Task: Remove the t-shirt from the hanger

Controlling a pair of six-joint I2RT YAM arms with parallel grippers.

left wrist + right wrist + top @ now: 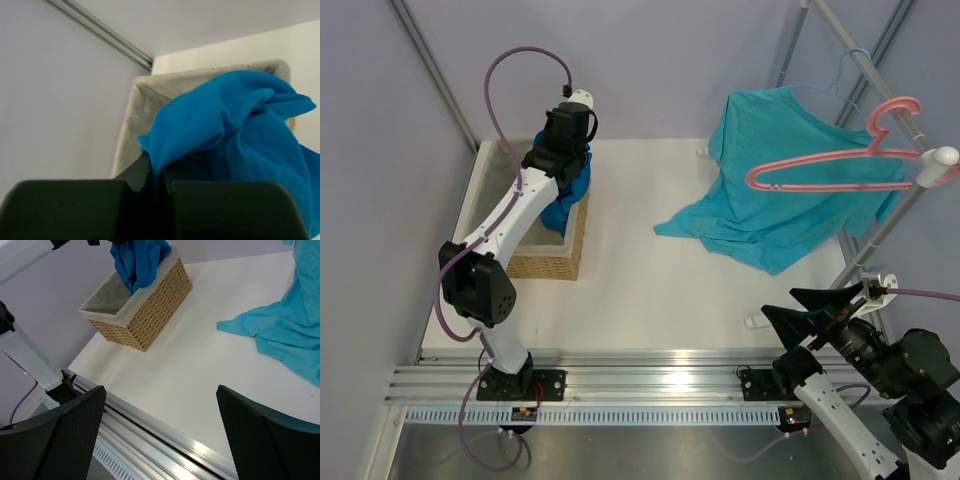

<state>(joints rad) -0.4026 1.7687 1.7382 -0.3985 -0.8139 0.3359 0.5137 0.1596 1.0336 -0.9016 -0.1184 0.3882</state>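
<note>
The deep-blue t-shirt (567,195) hangs bunched from my left gripper (566,160) over the wicker basket (556,262), its lower part down inside. In the left wrist view my left gripper (157,172) is shut on a fold of the t-shirt (235,130). The pink hanger (825,186) hangs bare on the rack at the right, far from the t-shirt. My right gripper (817,308) is open and empty near the table's front right edge; its wrist view (162,435) shows the t-shirt (140,260) at the top.
A teal t-shirt (770,200) on a thin light-blue wire hanger (850,75) hangs from the rack and drapes onto the white table. The rack's metal pole (880,230) stands at the right. The basket (150,315) sits by the left wall.
</note>
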